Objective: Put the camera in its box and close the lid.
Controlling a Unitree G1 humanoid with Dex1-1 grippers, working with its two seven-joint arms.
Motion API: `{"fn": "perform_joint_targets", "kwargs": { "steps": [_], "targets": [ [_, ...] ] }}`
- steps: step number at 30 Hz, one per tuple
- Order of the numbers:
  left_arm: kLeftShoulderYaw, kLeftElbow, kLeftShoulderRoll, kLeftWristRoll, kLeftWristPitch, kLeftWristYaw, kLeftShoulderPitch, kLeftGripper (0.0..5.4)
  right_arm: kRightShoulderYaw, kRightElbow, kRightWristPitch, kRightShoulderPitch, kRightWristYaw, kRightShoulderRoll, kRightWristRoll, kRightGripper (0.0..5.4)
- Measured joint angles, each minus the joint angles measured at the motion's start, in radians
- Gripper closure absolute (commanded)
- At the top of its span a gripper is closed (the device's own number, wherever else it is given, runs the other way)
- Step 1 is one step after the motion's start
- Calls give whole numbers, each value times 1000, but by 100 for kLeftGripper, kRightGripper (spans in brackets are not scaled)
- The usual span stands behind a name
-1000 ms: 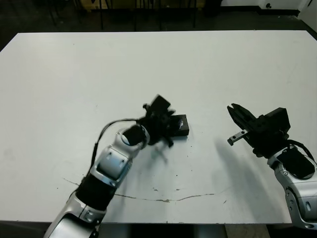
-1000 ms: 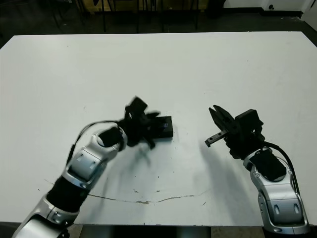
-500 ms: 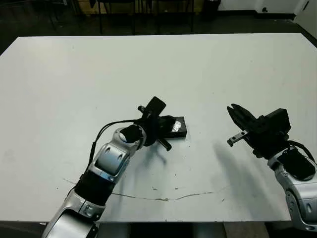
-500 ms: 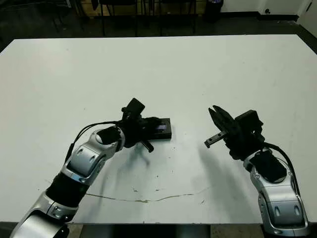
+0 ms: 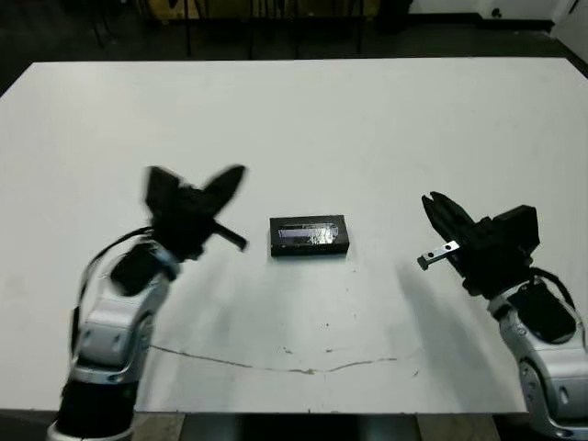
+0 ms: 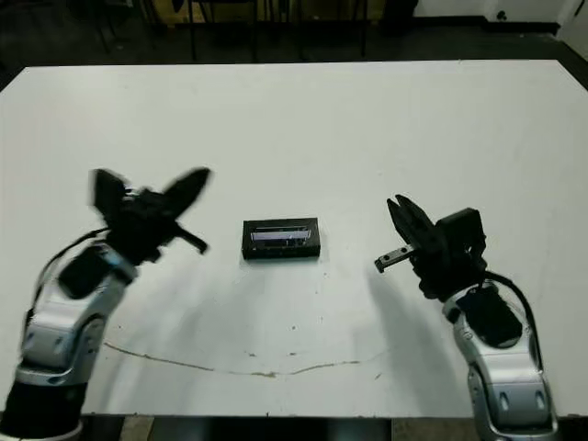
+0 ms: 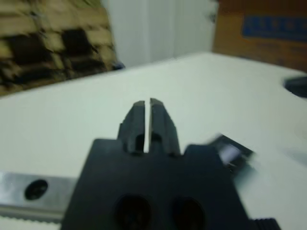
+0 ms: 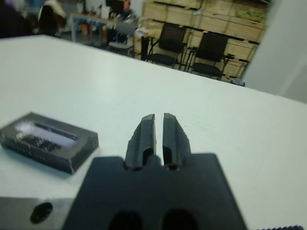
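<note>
The white table [image 5: 367,119] lies bare all around the box [image 5: 310,236], which sits near its middle with the lid [image 5: 310,230] on top, so the camera cannot be seen. The left gripper [image 5: 220,184] hangs beside the box, the right gripper [image 5: 439,209] well apart, each with fingers together and empty.

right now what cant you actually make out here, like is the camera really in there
- Camera: not visible in any view; the lid covers the box, so its contents are hidden.
- Left gripper: motion-blurred in both eye views, outline smeared.
- Left wrist view: the whole picture is out of focus; the box shows only as a blur behind the gripper body.
- Right wrist view: people in the background are too small and blurred to read.
</note>
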Motion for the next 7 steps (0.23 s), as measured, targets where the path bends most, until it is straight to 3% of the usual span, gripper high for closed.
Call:
{"fn": "perform_joint_targets", "kwargs": {
  "steps": [3,7],
  "targets": [
    [46,86,-1,35,-131,61,29,540,7,-19,1,6,-44,36,-6,540],
    [60,132,-14,43,-213,106,87,540,20,-17,-2,9,-65,49,-22,540]
  ]
}}
